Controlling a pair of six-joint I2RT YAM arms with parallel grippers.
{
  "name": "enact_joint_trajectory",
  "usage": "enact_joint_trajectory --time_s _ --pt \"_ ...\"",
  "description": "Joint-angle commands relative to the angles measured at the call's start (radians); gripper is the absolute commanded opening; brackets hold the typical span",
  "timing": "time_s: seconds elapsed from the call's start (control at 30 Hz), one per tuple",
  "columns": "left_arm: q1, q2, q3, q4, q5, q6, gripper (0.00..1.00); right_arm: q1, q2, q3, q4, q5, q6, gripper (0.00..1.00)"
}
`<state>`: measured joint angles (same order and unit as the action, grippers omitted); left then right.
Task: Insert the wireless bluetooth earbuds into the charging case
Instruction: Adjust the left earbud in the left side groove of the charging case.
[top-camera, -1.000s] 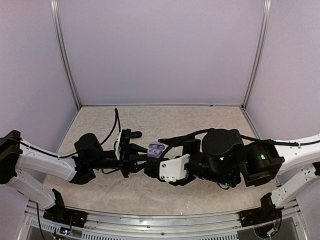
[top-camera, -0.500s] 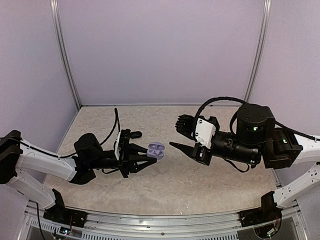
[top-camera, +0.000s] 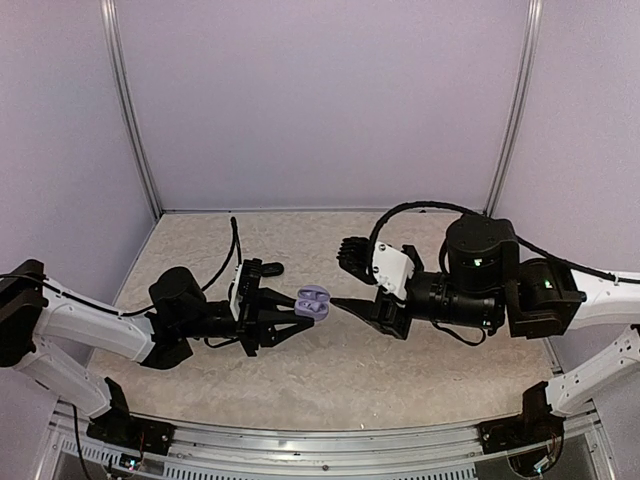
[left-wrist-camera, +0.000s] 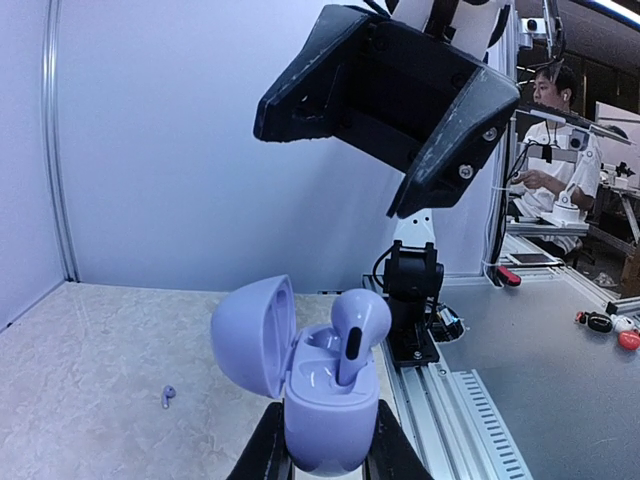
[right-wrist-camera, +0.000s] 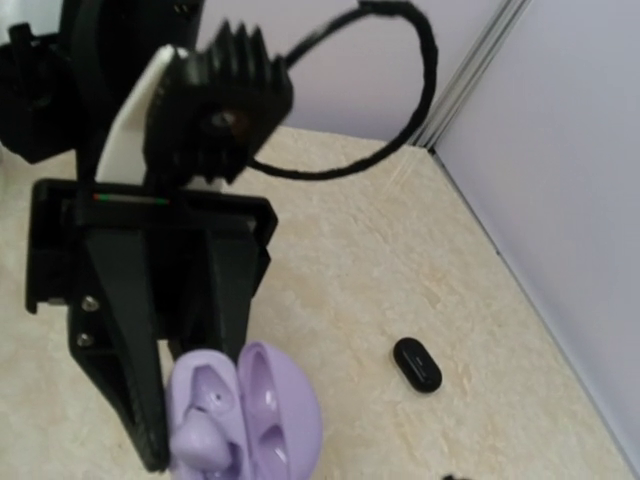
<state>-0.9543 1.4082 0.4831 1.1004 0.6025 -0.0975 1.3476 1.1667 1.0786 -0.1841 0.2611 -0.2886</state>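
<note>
My left gripper is shut on an open lavender charging case and holds it above the table, lid tipped back. In the left wrist view the case sits upright between my fingers, with a lavender earbud standing stem-down in one socket and its head well above the rim. A second tiny lavender earbud lies on the table. My right gripper points at the case, its tip just beside and above it. Its own fingers are outside the right wrist view, which shows the case.
A black oval case lies on the beige table beyond my left gripper, also seen from the top. Pale walls with metal corner posts close in the back and sides. A metal rail runs along the near edge.
My right gripper left the case and pulled away to the right, then came back until its tip is next to the case. The left arm kept the case still.
</note>
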Motion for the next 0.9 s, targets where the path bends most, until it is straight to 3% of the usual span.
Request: enact_joint_trajectory --time_s 0.0,0.87 --pt "0.004 0.009 0.017 0.038 0.014 -0.002 0.0 -0.03 0.02 -0.006 -0.009 -0.037 0.03 0.52" --pt "0.003 0.023 0.014 0.046 0.018 0.002 0.0 -0.077 0.085 0.023 -0.028 -0.087 0.024 0.52"
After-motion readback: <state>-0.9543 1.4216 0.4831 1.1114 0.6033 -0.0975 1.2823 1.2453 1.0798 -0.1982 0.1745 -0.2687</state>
